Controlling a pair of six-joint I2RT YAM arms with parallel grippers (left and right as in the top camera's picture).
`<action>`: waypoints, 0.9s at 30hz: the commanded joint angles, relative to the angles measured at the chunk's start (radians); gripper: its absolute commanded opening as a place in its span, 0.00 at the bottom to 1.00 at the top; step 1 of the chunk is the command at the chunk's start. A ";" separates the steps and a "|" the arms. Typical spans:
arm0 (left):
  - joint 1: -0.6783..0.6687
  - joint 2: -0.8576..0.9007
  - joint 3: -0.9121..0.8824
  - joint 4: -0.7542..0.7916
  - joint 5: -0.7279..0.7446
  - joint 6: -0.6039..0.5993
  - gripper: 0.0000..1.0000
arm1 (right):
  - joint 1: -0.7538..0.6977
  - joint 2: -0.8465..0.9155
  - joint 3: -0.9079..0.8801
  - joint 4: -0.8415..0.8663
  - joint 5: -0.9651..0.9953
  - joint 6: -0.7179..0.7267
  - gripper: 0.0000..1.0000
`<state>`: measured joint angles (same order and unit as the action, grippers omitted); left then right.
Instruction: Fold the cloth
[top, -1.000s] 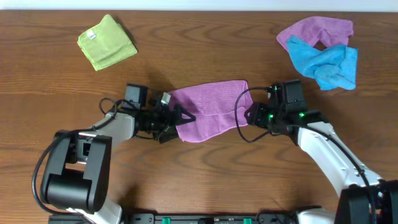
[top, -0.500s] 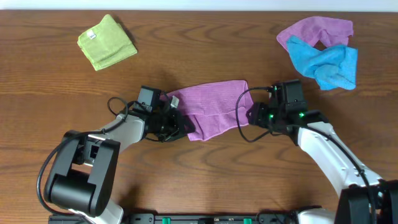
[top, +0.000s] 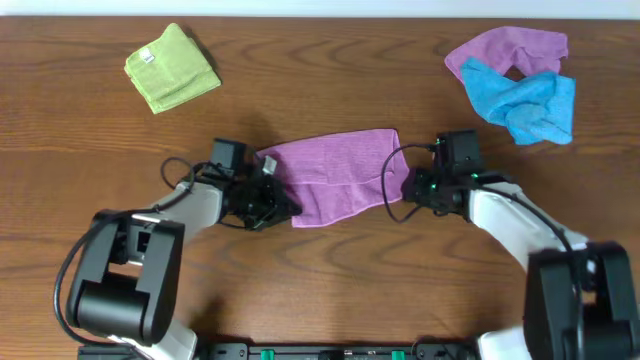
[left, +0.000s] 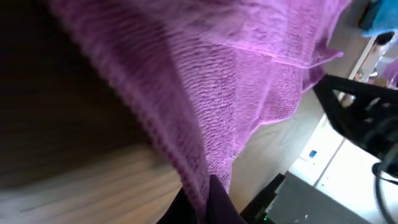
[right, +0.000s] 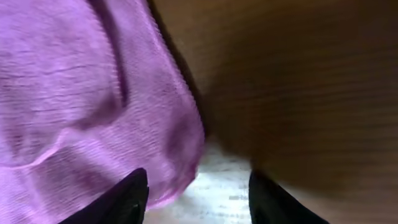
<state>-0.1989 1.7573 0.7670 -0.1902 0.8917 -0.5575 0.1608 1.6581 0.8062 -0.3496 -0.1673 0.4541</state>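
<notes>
Wooden table (top: 320, 70) holds the cloth (top: 335, 180), long axis running left-right.

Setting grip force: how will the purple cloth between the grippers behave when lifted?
Likely floppy: the cloth lies folded over itself and sags in soft ripples. Probably light; its edges look thin. The ribbed pile should resist slipping.
</notes>
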 joint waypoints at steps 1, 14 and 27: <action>0.034 -0.006 -0.005 -0.030 0.028 0.055 0.06 | -0.007 0.037 -0.009 0.023 -0.029 -0.018 0.52; 0.070 -0.006 -0.005 -0.046 0.041 0.082 0.06 | -0.007 0.130 -0.009 0.106 -0.130 -0.018 0.41; 0.126 -0.006 -0.003 -0.045 0.053 0.079 0.06 | -0.006 0.135 -0.009 0.039 -0.219 -0.052 0.34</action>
<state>-0.0914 1.7569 0.7670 -0.2321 0.9215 -0.4961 0.1585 1.7420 0.8295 -0.2642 -0.3717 0.4244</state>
